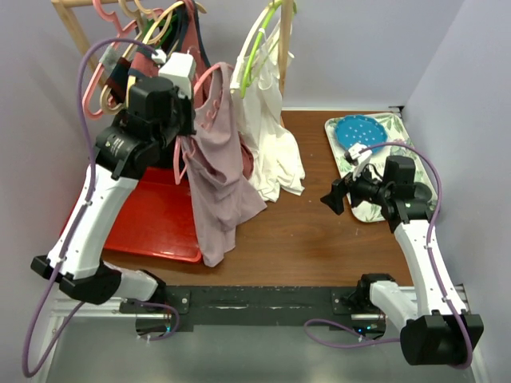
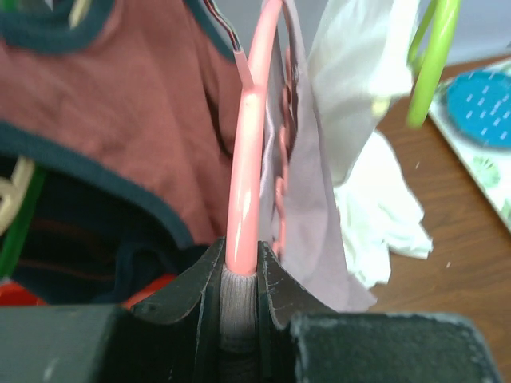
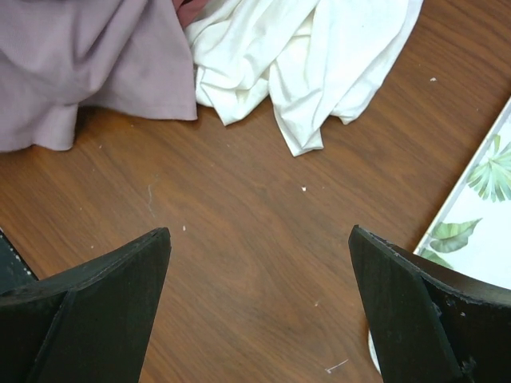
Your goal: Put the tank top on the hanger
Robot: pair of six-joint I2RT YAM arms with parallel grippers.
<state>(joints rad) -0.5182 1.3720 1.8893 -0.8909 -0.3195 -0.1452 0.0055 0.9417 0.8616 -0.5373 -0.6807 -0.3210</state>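
Closest to the lens, our left fingers [image 2: 271, 279] are clamping the salmon-pink bar of the hanger [image 2: 246, 144], which is standing straight up between them. We are holding it up in front of the rack. The tank top [image 1: 219, 183] is hanging from it in one long fold, and its lower end seems to be resting on the bench [image 1: 319, 239] beside the red tray [image 1: 160, 215]. We cannot tell from these views whether both straps are sitting on the hanger's shoulders; we are judging that one side is not yet seated.

Our right fingers [image 1: 333, 198] are standing wide apart and empty above bare wood, near the cloth but not touching it.

To do this step well, we are thinking the left side should be steady, because the thin bar can turn in the grip. The right side should take only the mauve fabric, high near the strap, and not the white garment [image 1: 267, 152] just beside it. As the cloth is limp, a small pinch at the edge is better than a deep one.
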